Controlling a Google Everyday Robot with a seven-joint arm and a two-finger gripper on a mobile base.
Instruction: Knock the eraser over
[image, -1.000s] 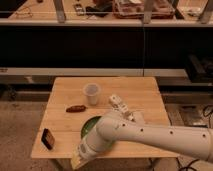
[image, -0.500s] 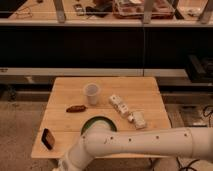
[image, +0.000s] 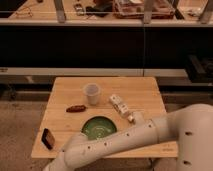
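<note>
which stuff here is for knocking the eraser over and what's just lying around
Job: small black eraser block with reddish edge; gripper, out of frame below the white arm.
Lying about: green bowl; pale plastic cup; flat brown oblong piece; white box-like packet.

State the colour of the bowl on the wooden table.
The bowl is green, shown in the camera view; the tool is out of frame, lower left.

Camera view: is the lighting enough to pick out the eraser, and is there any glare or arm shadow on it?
Camera view: warm, even light on the table, with no glare spots. The eraser reads dark against pale wood at the front-left, with no arm shadow across it. Behind the table, the space under the counter is nearly black. The gripper is out of frame, past the bottom-left edge.
</note>
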